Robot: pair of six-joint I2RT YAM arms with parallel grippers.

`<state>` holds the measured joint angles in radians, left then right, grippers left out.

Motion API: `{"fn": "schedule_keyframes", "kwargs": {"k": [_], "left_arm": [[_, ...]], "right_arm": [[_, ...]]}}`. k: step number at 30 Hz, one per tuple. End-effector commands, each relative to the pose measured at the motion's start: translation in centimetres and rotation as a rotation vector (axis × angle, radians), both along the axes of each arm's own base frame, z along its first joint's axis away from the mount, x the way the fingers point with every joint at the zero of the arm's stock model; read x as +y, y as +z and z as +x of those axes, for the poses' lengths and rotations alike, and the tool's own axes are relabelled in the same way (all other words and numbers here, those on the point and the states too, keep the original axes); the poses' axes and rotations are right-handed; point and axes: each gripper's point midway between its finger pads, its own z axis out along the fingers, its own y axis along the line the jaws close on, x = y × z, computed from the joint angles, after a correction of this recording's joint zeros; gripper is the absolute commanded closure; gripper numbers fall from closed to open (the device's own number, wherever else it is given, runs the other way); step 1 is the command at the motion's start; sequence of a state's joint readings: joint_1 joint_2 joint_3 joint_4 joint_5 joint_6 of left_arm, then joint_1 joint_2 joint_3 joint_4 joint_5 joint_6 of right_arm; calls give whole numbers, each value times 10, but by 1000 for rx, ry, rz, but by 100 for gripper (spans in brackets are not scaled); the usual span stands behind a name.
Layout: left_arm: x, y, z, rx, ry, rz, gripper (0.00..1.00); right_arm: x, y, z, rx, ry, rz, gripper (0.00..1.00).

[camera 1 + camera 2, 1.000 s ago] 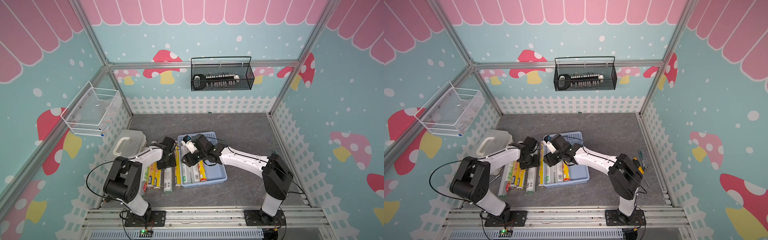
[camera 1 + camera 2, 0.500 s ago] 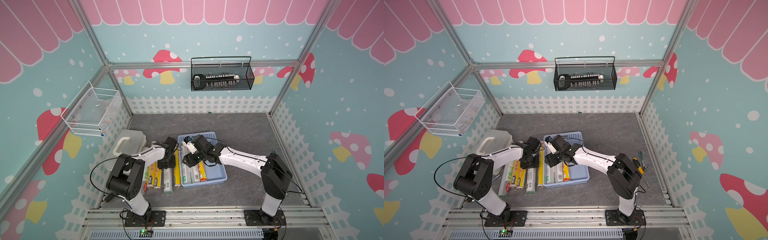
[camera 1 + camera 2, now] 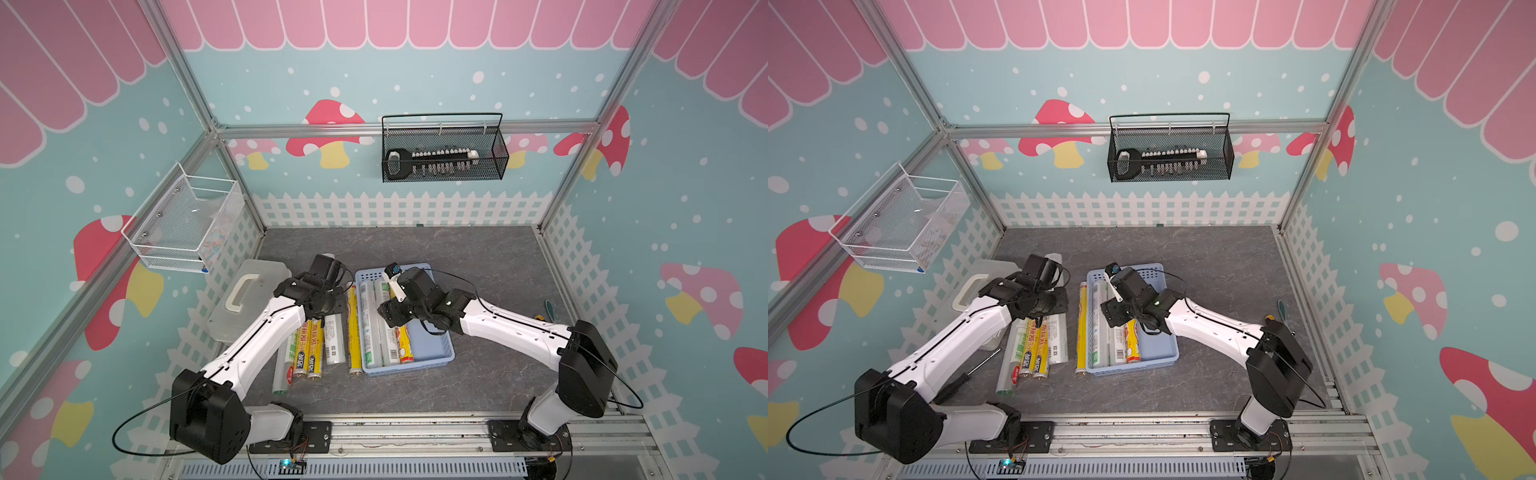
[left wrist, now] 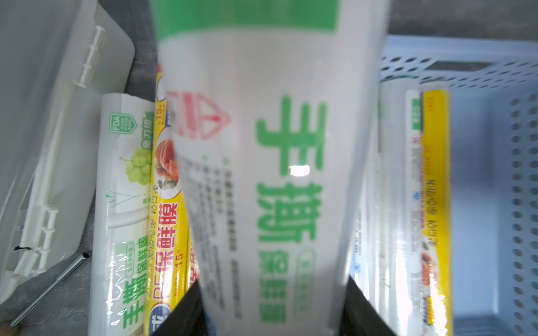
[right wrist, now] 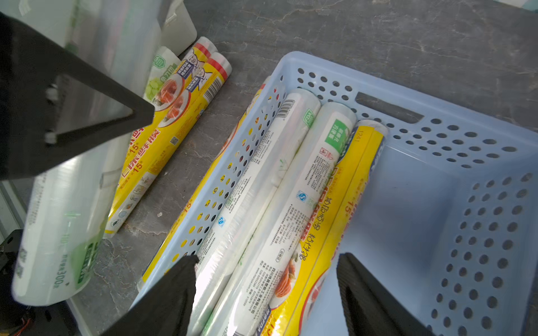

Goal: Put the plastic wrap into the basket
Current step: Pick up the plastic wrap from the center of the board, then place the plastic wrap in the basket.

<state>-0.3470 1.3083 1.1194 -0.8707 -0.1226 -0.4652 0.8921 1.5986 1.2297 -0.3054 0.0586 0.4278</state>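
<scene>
In both top views my left pincer is raised well above the grey marbled counter. The shallow light blue perforated plastic basket lies just beside it, toward the other arm. My right pincer hangs over that basket, above three long rolls of plastic wrap lying side by side in it (two white, one yellow). A single yellow-labelled roll lies on the counter between the two pincers, against the basket's outer wall. A cluster of yellow and white rolls lies below the left pincer, on its own arm's side.

From the left wrist, the left pincer is clamped on a white roll with green print. The roll fills the middle of the picture, blurred, with the basket off to one side of it.

From the right wrist, the right pincer stands wide open with nothing between its fingers, directly above the white rolls in the basket. Beyond the basket wall I can see the left pincer's black finger gripping the white roll with green print, held in front of the cluster on the counter.
</scene>
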Motion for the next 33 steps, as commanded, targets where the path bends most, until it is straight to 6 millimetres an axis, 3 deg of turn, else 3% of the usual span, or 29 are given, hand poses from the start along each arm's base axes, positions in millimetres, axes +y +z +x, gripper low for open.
{"fn": "schedule_keyframes", "kwargs": {"k": [1,6,10,15,23,33], "left_arm": [[-31,34,10,-82,-26,-158,79],[-85,58,23,-146,-86,-355,79],[-123,59,35,-144,-109,-440,80],[-164,56,49,-122,-127,-510,80],[-225,25,54,-25,-174,-548,81],[-261,-11,50,69,-222,-537,81]], "right_arm": [[-19,12,10,-54,-81,18,17],[-41,20,13,-56,-124,60,12],[-64,24,17,-32,-171,108,10],[-99,9,21,87,-255,194,8],[-123,-17,17,242,-275,279,8],[-152,-37,16,296,-363,275,8]]}}
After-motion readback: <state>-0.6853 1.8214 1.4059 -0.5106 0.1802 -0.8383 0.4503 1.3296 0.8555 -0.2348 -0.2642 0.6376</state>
